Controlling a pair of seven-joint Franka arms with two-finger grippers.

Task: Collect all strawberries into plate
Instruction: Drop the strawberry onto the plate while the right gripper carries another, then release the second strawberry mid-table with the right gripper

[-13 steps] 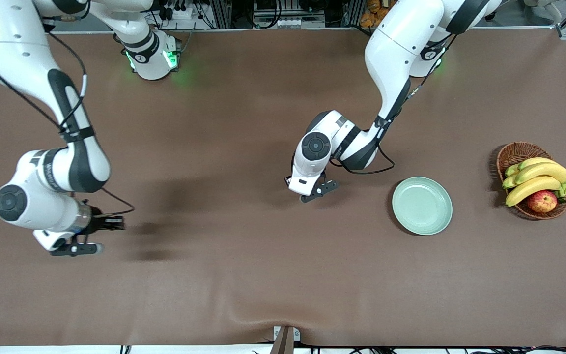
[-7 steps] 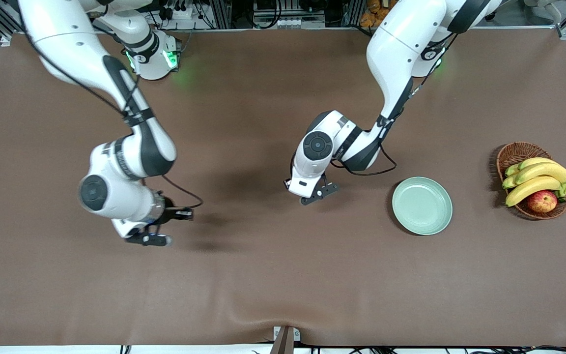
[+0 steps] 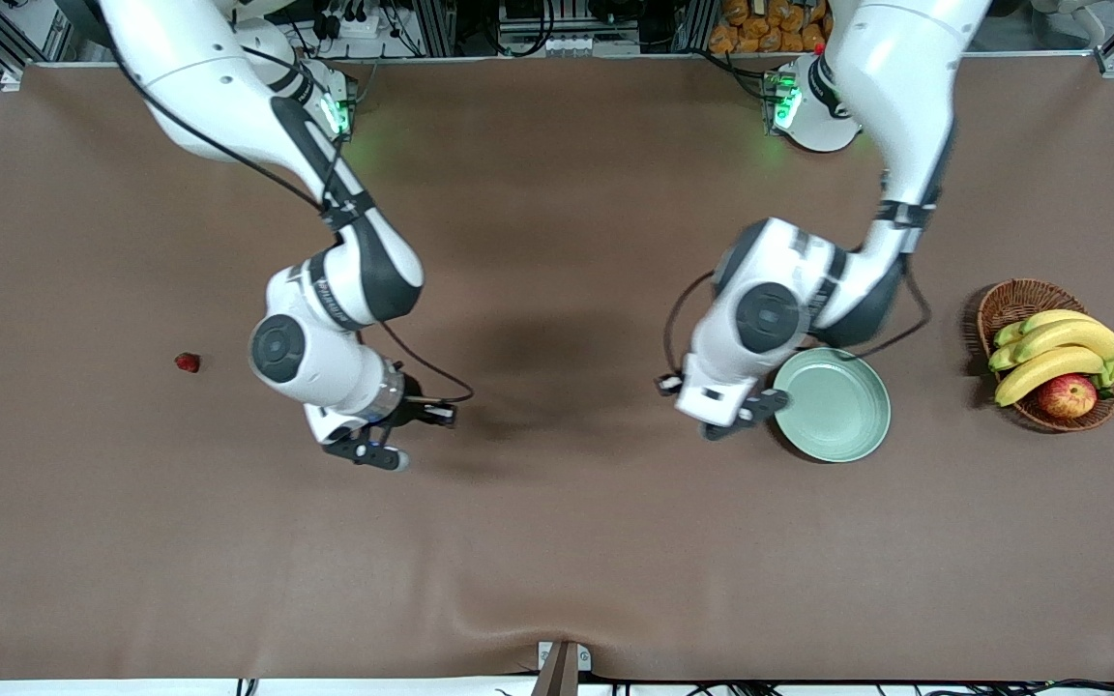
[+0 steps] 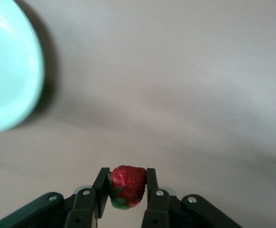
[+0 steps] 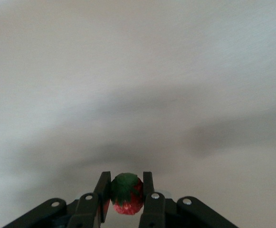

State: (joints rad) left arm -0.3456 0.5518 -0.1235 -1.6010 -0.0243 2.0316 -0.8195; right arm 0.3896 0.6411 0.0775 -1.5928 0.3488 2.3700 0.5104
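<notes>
Overhead look at a brown surface (image 3: 557, 541) w/ two white robot arms reaching in from the top edge.

Left pincer (image 3: 733, 418) hangs over the surface just beside the rim of the plate (image 3: 842, 411), on the side toward the right arm's end. It's clenched on a strawberry (image 4: 127, 185): in the left wrist view the red berry sits squeezed between the two black fingers (image 4: 101, 190), green cap pointing down toward the pincer body. The plate's pale mint edge shows in that same view (image 4: 9, 71), apart from the berry, not yet under it. Nothing lies on the plate.

Right pincer (image 3: 370, 451) is over bare surface, roughly mid-table, toward the right arm's end. It too is grasping a strawberry (image 5: 127, 194); right wrist view shows the berry pinched between the fingers (image 5: 102, 192) w/ its dark green cap facing the camera, red flesh below.

A third strawberry (image 3: 188, 362) lies loose on the surface, well apart from both pincers, closer to the right arm's end than the right pincer is.

At the left arm's end sits a wicker basket (image 3: 1011, 302) holding bananas (image 3: 1055, 353) and an apple (image 3: 1067, 395), near the plate but not touching it.
</notes>
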